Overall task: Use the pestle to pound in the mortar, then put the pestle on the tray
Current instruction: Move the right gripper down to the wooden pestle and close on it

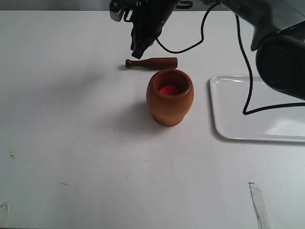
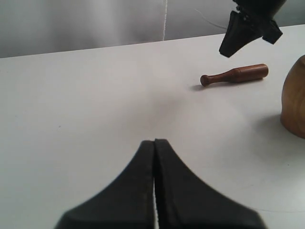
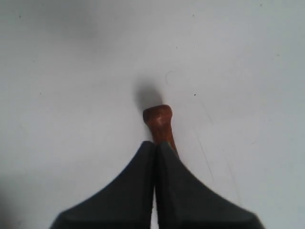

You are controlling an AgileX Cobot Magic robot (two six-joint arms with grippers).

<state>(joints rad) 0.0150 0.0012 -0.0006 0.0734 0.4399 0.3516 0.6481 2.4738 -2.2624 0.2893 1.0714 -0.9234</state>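
The pestle (image 1: 151, 62) lies flat on the white table just behind the mortar (image 1: 169, 97), its small knob pointing left. The mortar stands upright with something red (image 1: 169, 89) inside. My right gripper (image 1: 137, 51) hangs shut a little above the pestle's knob end, holding nothing; in its wrist view the pestle (image 3: 157, 118) pokes out from behind the shut right gripper (image 3: 156, 143). The tray (image 1: 238, 129) lies to the mortar's right. My left gripper (image 2: 155, 141) is shut over bare table, well away from the pestle (image 2: 234, 74) and the mortar (image 2: 295, 100).
A black cable (image 1: 248, 90) from the right arm (image 1: 281, 57) hangs down over the tray's left part. The table's far edge runs just behind the right gripper. Scuff marks and a tape scrap (image 1: 256, 200) show at the front.
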